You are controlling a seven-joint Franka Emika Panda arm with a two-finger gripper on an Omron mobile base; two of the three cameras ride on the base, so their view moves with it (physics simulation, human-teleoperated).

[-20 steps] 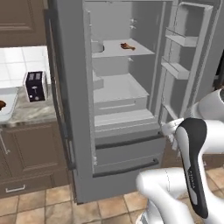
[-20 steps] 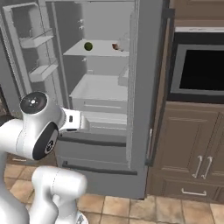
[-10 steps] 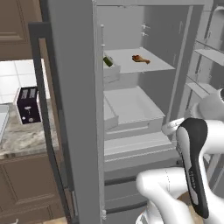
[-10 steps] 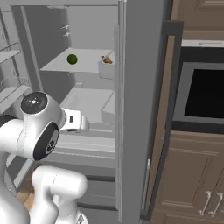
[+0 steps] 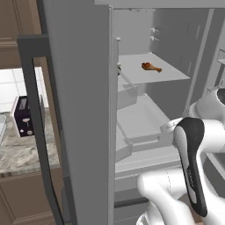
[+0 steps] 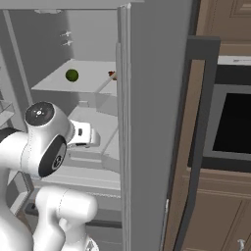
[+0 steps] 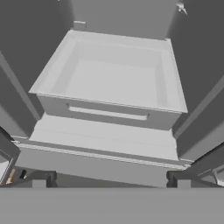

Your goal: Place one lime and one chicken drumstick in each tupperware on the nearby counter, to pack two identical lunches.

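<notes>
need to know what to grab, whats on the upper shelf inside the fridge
On the upper shelf lie a lime and a chicken drumstick, apart from each other. The fridge doors cover part of the shelf in both base views.

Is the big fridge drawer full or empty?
Empty. The hand view looks down into the drawer and shows bare grey floor and walls.

Ahead of the gripper (image 7: 111, 181), the open fridge drawer (image 7: 113, 83) offers clear room, hemmed by the fridge side walls (image 7: 26, 52), while above it the shelf (image 5: 151, 74) leaves space around the chicken drumstick (image 5: 150, 67) and lime (image 6: 72, 75).
</notes>
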